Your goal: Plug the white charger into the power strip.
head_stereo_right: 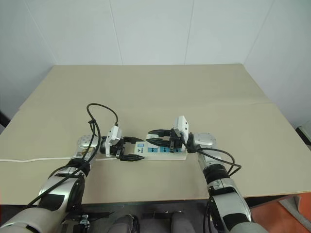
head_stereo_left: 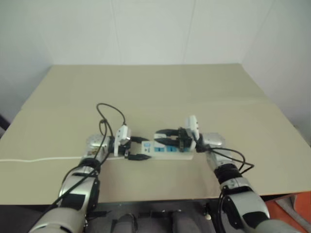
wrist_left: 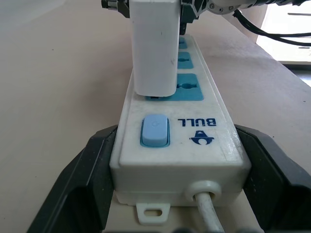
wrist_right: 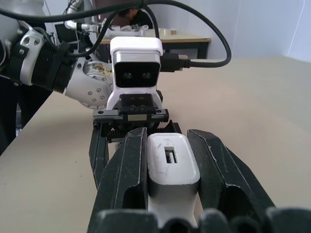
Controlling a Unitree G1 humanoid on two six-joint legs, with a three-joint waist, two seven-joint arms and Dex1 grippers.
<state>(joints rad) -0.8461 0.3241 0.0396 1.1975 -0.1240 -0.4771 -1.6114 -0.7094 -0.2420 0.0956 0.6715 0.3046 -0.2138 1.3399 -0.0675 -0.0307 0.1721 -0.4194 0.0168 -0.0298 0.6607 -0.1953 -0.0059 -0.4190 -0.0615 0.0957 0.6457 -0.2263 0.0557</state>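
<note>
Two grippers meet over the middle of the table (head_stereo_right: 204,97), and you can read both grips clearly. Your right gripper (wrist_right: 167,170) is clamped on the white charger (wrist_right: 171,162), one black finger (wrist_right: 131,170) pressed to each side of the block, reaching in level from the right. Your left gripper (wrist_left: 175,160) is closed around the near-left end of the power strip (wrist_left: 194,136), its fingers (wrist_left: 92,179) flat against the strip's two long sides, just behind the blue switch (wrist_left: 154,130).

The charger (wrist_left: 154,46) stands upright over the strip's first blue socket face (wrist_left: 187,87), the one nearest the switch. Its lower edge sits right at the socket, and you can see only a thin dark gap beneath it; the pins themselves are hidden, so you cannot tell how deep they have gone in.

The strip lies flat on the table, running left to right between your two arms. Its thin white cord (head_stereo_right: 39,159) leaves the left end and runs off the left edge of the table. The farther socket faces are partly covered by the charger and the right gripper.
</note>
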